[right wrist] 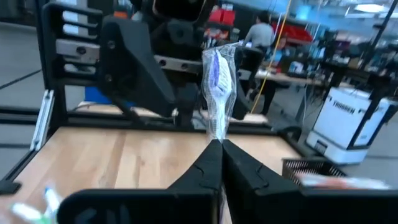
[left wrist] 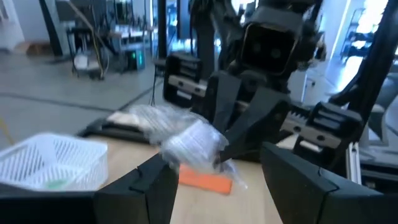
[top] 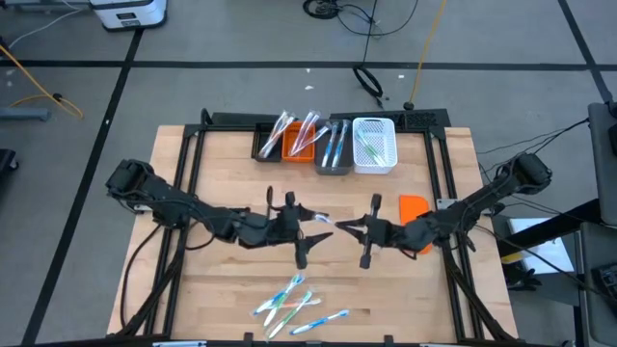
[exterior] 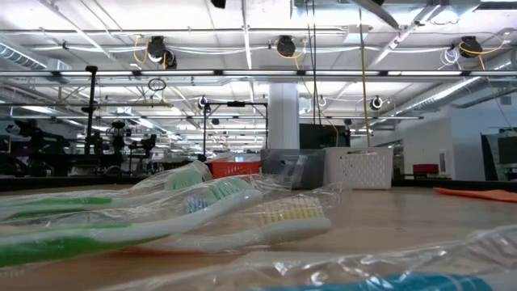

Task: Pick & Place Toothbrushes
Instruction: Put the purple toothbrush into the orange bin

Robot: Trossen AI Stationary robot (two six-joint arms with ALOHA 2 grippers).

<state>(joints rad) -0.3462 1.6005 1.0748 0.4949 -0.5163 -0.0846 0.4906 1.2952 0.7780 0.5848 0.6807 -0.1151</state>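
Over the middle of the table my two grippers face each other. My right gripper [top: 345, 228] [right wrist: 221, 146] is shut on a toothbrush in a clear wrapper [right wrist: 217, 81] [top: 323, 219]. My left gripper [top: 316, 231] [left wrist: 217, 186] is open, and the wrapped toothbrush's end sits in the gap between its fingers, close to one of them. Several more wrapped toothbrushes [top: 294, 304] [exterior: 202, 210] lie flat on the table near its front edge. Others stand in the bins at the back. My right gripper pinches one end of the clear wrapper [right wrist: 215, 134] between its two shut fingers, at their free ends. The fingers lie level and come from the table's right. The toothbrush sticks out past the fingertips toward my left gripper, lifted clear of the table.
A row of bins stands at the table's far edge: black [top: 270, 143], orange [top: 301, 145], grey [top: 335, 146] and a white basket [top: 374, 145] [left wrist: 50, 162]. A flat orange block [top: 413, 205] [left wrist: 205, 180] lies at the right, beside my right arm. A person sits in the room beyond.
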